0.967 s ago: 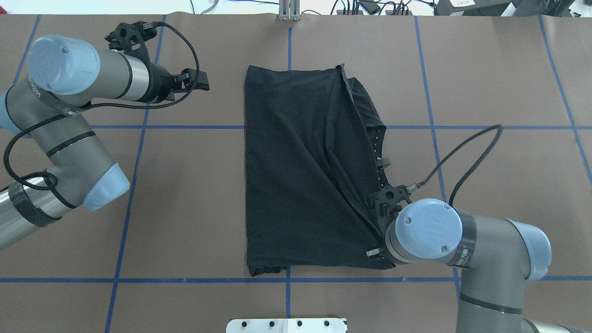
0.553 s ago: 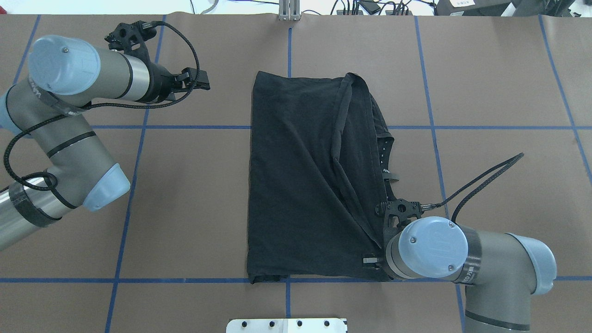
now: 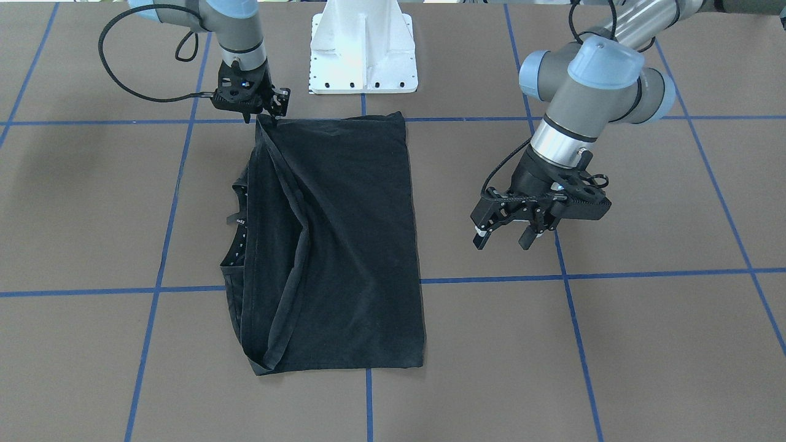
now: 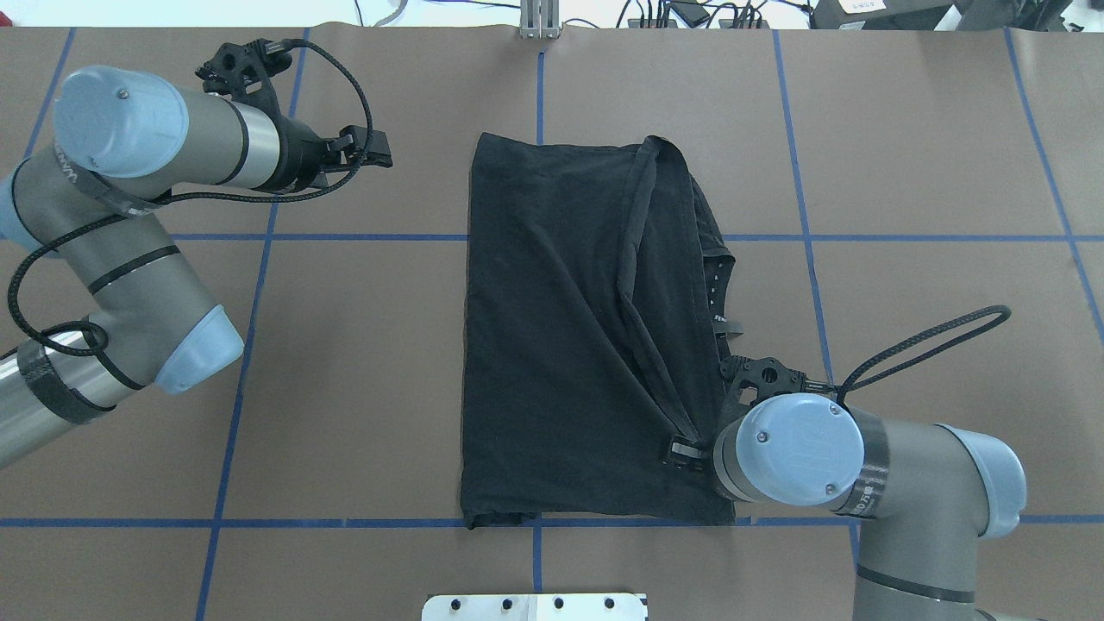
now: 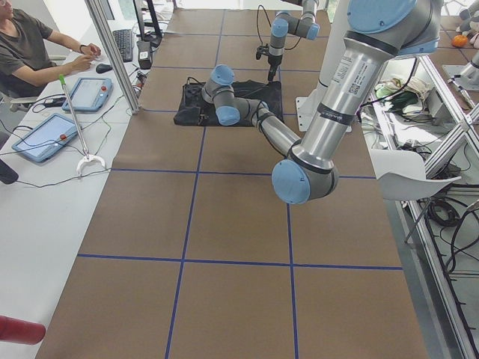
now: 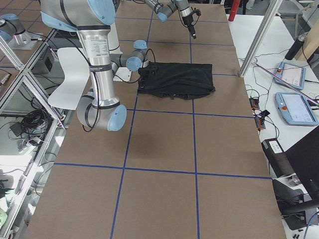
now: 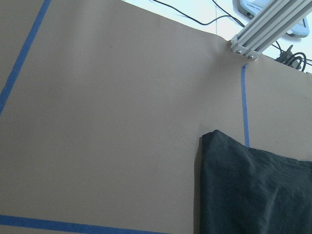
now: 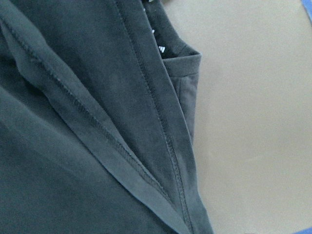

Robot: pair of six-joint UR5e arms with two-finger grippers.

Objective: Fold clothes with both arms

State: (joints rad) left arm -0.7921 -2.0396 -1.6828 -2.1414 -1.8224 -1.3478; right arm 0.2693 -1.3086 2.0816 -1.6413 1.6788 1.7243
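Here the right gripper (image 3: 265,116) opens at a corner of the black T-shirt (image 3: 344,245) lying on the surface (image 3: 614,344), while the left gripper (image 3: 502,239) hangs released, well apart.

The far end of the T-shirt (image 4: 561,345) has slid toward the robot's right across the tabletop (image 4: 345,345), and its turned-over edge now shows as a wider band. The right hand (image 3: 265,115), at the T-shirt's near right corner, has shifted slightly nearer the robot. Its black cable (image 4: 940,332) has swung farther right and nearer the robot.
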